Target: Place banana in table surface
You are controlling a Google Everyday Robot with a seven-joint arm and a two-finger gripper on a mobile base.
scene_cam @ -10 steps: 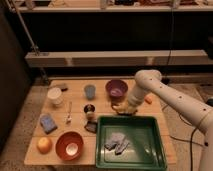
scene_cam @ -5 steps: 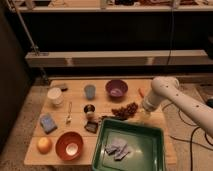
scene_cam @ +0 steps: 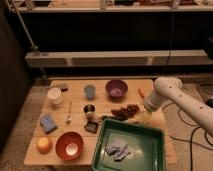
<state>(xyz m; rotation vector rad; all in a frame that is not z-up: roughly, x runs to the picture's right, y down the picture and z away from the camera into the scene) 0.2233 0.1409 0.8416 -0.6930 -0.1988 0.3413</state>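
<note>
Since a second ago the arm has swung from beside the purple bowl (scene_cam: 116, 88) toward the surface's (scene_cam: 75, 117) 3 o'clock edge. Now the gripper (scene_cam: 142, 117) sits low, just above the green tray's (scene_cam: 150, 150) far rim, at 3 o'clock from the dark grape cluster (scene_cam: 126, 110). Something pale at the gripper may be the banana (scene_cam: 139, 119); I cannot tell.

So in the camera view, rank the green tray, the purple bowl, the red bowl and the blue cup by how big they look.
1. Green tray, by far.
2. Red bowl and purple bowl: red sits closer to the camera, so unsure which is bigger.
3. Blue cup, smallest.
The gripper is low at the tray's far right edge.
</note>
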